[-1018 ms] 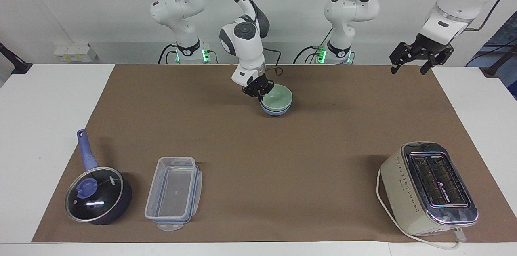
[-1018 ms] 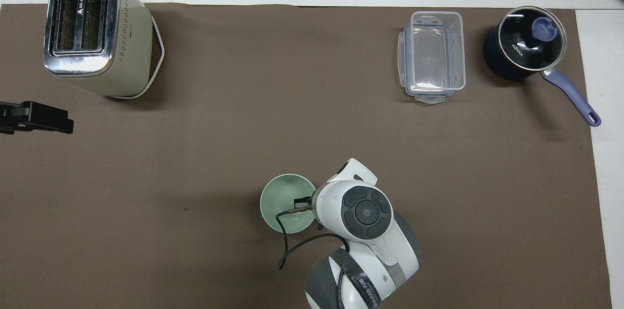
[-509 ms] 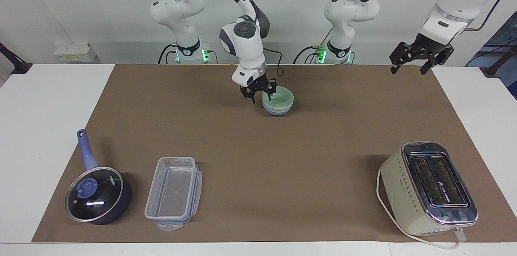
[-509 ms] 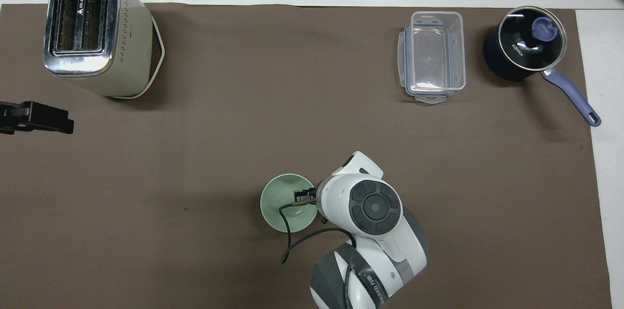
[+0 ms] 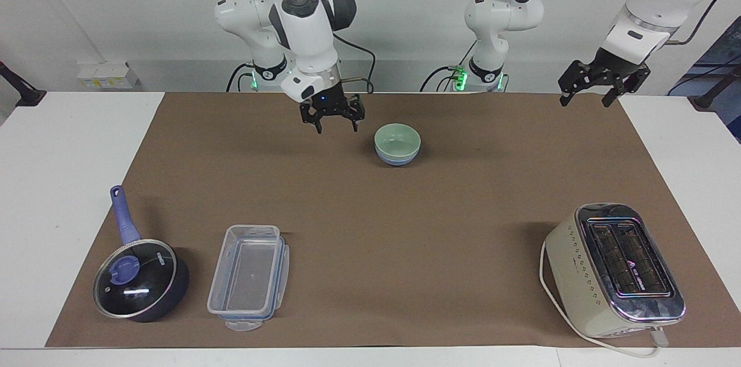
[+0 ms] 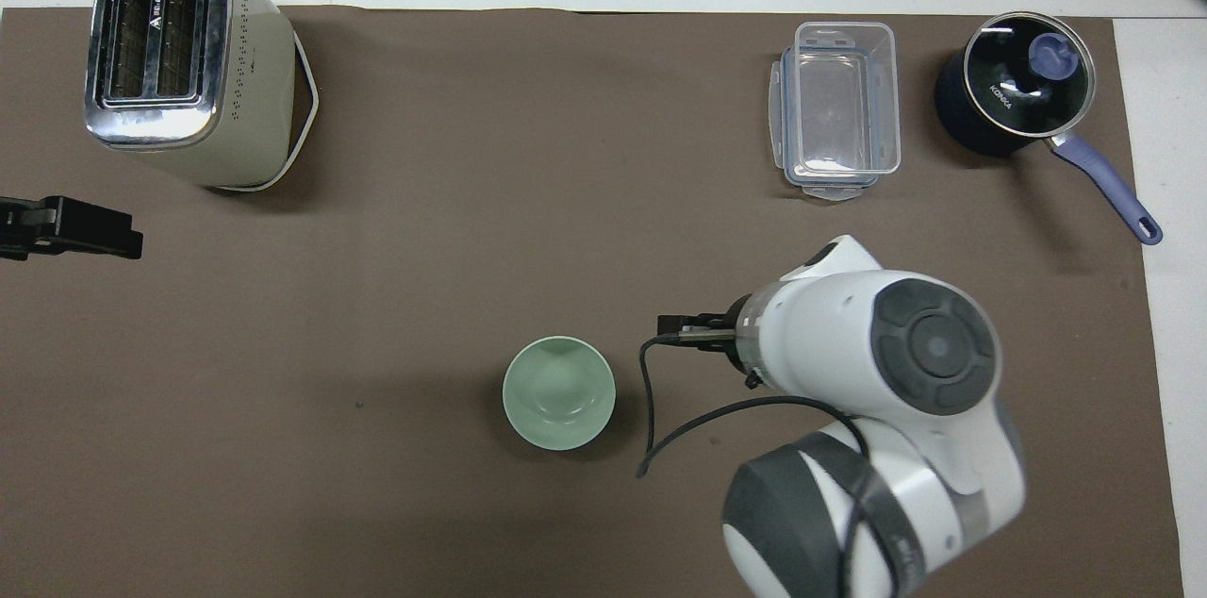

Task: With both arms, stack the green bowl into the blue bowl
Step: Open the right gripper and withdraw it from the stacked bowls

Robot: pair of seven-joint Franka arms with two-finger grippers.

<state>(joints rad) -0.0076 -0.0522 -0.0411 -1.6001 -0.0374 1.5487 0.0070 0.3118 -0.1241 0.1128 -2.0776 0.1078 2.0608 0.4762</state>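
The green bowl (image 5: 397,140) sits nested in the blue bowl (image 5: 397,160) on the brown mat, near the robots at mid-table. In the overhead view only the green bowl (image 6: 558,392) shows; the blue bowl is hidden under it. My right gripper (image 5: 332,119) is open and empty, raised over the mat beside the bowls toward the right arm's end, clear of them. In the overhead view its wrist hides most of it (image 6: 693,334). My left gripper (image 5: 596,89) is open and empty, and waits high over the mat's edge at the left arm's end.
A cream toaster (image 5: 616,268) stands far from the robots at the left arm's end. A clear plastic container (image 5: 250,274) and a dark blue lidded saucepan (image 5: 139,277) stand far from the robots at the right arm's end.
My right gripper let go of the green bowl's rim, opened, rose and drew away toward the right arm's end. The green bowl stays in the blue bowl. The left arm has not moved.
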